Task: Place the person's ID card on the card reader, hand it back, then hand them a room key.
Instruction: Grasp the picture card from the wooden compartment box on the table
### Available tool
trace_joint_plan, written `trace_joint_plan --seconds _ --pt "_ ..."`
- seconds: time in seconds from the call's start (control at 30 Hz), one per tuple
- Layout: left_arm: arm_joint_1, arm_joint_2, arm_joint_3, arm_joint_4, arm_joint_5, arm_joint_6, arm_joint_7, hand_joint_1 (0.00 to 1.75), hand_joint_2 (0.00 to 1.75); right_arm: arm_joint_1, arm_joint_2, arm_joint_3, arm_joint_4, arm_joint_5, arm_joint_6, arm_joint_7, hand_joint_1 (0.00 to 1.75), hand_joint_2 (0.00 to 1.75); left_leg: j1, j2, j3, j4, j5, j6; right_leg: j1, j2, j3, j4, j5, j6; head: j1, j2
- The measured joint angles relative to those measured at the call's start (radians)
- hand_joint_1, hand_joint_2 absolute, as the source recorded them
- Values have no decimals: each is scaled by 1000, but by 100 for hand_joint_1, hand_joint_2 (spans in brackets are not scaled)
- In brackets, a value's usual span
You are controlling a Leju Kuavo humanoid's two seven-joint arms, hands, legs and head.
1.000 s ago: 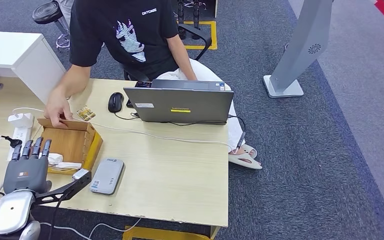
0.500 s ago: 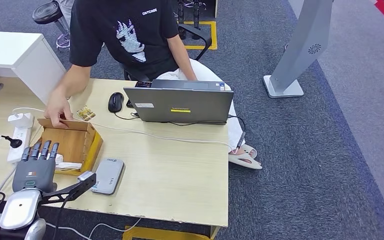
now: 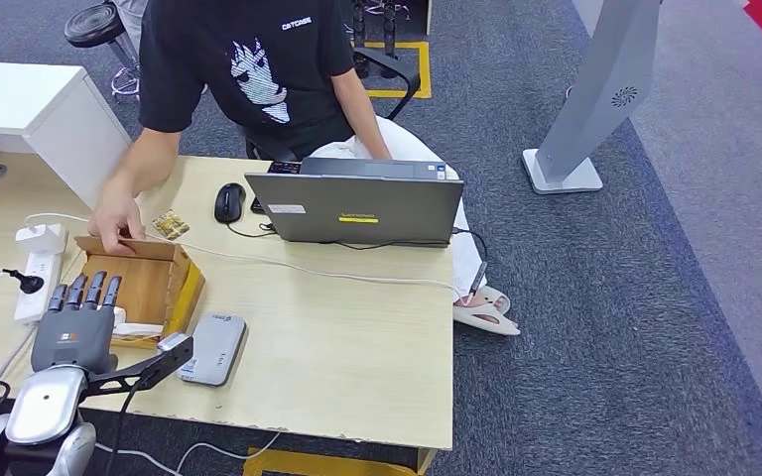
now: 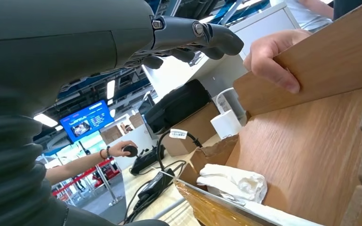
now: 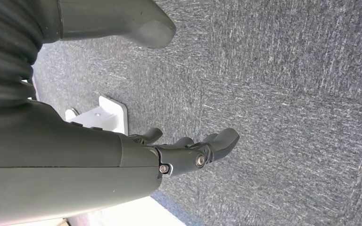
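The left robot hand (image 3: 77, 322) hovers empty, fingers extended, above the cardboard box (image 3: 149, 283) whose far wall the person's hand (image 3: 115, 220) grips; the right robot hand (image 5: 188, 153) hangs empty, fingers extended. No ID card is discernible, and reaching in risks striking the person's fingers or missing the card reader (image 3: 212, 348) beside the box.

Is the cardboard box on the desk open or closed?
Open: the cardboard box has its flaps up, bare inside showing, with white items lying inside.
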State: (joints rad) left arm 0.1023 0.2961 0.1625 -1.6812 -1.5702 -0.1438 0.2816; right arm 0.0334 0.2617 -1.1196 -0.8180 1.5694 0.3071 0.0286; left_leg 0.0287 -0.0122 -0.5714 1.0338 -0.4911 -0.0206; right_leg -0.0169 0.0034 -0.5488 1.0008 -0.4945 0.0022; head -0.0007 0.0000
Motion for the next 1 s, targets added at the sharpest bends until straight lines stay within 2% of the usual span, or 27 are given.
trace_joint_plan --seconds 0.5,0.63,0.8,0.93,1.0 --pt "-4 -7 0 25 0 10 -21 3 175 0 0 0 1 0 -1 1 0 175 0 0 0 0 0 0 0 0 0 0 0 0 0 0" --pt "-4 -14 0 26 0 7 -34 45 175 0 0 0 1 0 -2 1 0 175 0 0 0 0 0 0 0 0 0 0 0 0 0 0" --pt "-4 -17 0 26 0 6 -35 61 175 0 0 0 1 0 -2 1 0 175 0 0 0 0 0 0 0 0 0 0 0 0 0 0" --pt "-4 -28 0 27 0 0 -58 142 175 0 0 0 1 0 0 3 0 175 0 0 0 0 0 0 0 0 0 0 0 0 0 0" --pt "-5 -33 0 28 0 -2 -67 147 175 0 0 0 1 0 0 4 0 175 0 0 0 0 0 0 0 0 0 0 0 0 0 0"
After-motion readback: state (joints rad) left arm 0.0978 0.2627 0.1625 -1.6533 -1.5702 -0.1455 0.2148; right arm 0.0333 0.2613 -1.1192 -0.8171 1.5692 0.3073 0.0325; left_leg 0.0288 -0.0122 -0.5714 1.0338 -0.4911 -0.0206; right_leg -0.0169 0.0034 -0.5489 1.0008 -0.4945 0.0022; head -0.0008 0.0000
